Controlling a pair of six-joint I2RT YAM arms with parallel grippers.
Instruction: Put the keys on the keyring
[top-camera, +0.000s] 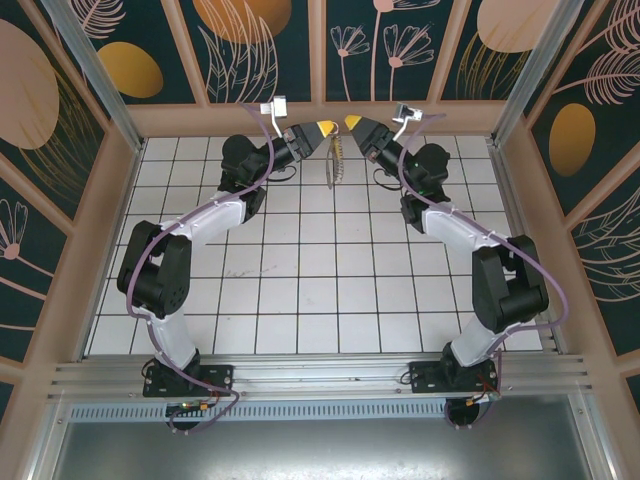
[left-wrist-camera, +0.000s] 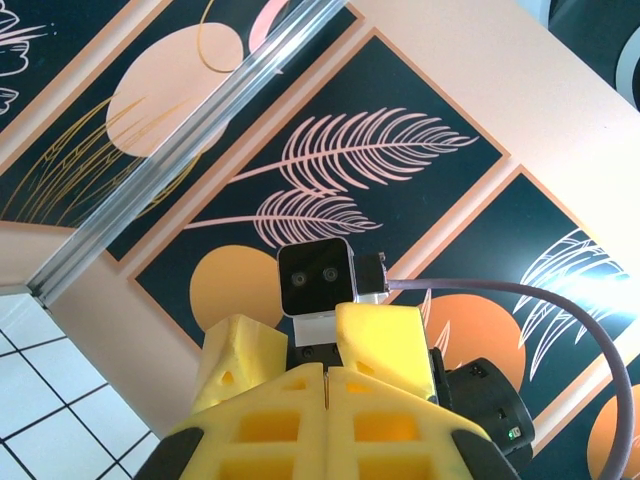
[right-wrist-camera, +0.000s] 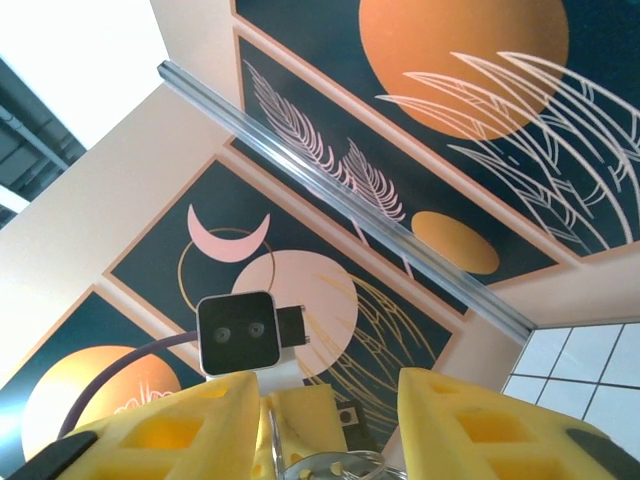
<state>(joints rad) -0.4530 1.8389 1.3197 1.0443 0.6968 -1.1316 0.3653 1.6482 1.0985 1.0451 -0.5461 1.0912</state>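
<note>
Step in hand looks like the threading itself, done in the air over the far end of the white tiled bench. Left tool is clenched tight on the upper end of the thin grey-beige oval metal keyring; the seam between its yellow fingers shows no gap in the left wrist view. Right tool faces it tip to tip, just beside. Its yellow fingers stand apart, released, with a curved bit of bright metal low in the gap. Nothing visibly pinched there.

Keyring hangs free below the left tool, clear of the bench. Long axis near vertical, a slight slant in the top view; free end points down toward the tiles. Small pale bits line one edge, too small to tell which, if any, is a key.

Next move, as a guess: right tool needs a firm pinch on a key or on the ring's gate, then fine alignment of key hole to the opening. Left has to hold the ring steady; a swinging loop would spoil it.
</note>
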